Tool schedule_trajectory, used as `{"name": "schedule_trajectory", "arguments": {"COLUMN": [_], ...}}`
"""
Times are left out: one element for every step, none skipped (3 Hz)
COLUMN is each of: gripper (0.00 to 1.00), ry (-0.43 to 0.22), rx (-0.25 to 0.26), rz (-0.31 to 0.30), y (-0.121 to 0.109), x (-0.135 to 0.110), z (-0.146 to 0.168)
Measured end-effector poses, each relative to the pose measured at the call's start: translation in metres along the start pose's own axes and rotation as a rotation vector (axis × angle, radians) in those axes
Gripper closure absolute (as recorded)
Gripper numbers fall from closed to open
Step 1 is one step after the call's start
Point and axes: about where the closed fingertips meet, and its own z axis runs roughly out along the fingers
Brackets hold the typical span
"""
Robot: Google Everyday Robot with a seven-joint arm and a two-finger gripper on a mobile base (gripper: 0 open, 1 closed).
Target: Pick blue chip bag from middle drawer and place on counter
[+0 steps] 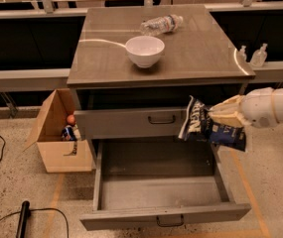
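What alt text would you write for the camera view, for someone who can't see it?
The gripper, at the right, holds the blue chip bag in the air above the open middle drawer, at about the level of the counter. On the counter sit a white bowl and a water bottle lying on its side.

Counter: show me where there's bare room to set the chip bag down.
The counter is bare right of the white bowl, nearest the gripper, which holds the blue chip bag near the front right corner. Also bare: the front strip before the bowl. Crowded: centre-rear, with bowl and water bottle.
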Motion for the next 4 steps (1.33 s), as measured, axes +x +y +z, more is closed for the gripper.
{"name": "schedule_trajectory", "arguments": {"gripper": [1.0,1.0,1.0,0.84], "ry": [-0.024,-0.064,-0.134,-0.207], "rx": [0.032,0.057,0.069,0.088], "rz": [-0.015,-0.069,-0.099,-0.139], "y": [-0.036,-0.074,-0.111,-0.145], "x": [-0.034,-0.074,-0.112,-0.152], "z": [-0.036,-0.057,-0.057,-0.044]}}
